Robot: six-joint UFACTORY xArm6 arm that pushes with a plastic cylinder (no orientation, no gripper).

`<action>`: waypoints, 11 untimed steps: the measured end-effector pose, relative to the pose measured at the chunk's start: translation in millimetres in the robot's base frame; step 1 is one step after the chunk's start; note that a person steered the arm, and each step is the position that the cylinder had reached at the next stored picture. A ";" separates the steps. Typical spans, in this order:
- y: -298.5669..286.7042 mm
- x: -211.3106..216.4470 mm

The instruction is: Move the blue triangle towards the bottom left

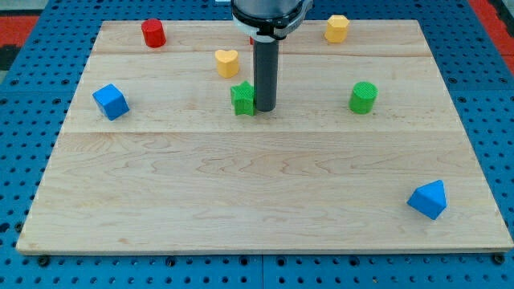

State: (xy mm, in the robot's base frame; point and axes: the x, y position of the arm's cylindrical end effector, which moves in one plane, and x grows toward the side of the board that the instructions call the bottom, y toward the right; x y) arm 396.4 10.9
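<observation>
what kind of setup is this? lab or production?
Likely a lab tabletop pushing rig: a wooden board on a blue perforated base, scattered toy blocks like the blue triangle, and my tip beside the green block.

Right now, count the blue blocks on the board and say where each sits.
2. The blue cube sits near the view's left edge; the blue triangle sits at the view's bottom right. My tip rests beside the green block, far from both. None appears hidden.
</observation>
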 end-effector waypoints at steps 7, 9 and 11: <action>250.0 145.6; 161.2 171.7; 172.2 206.0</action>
State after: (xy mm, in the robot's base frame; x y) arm 602.4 183.1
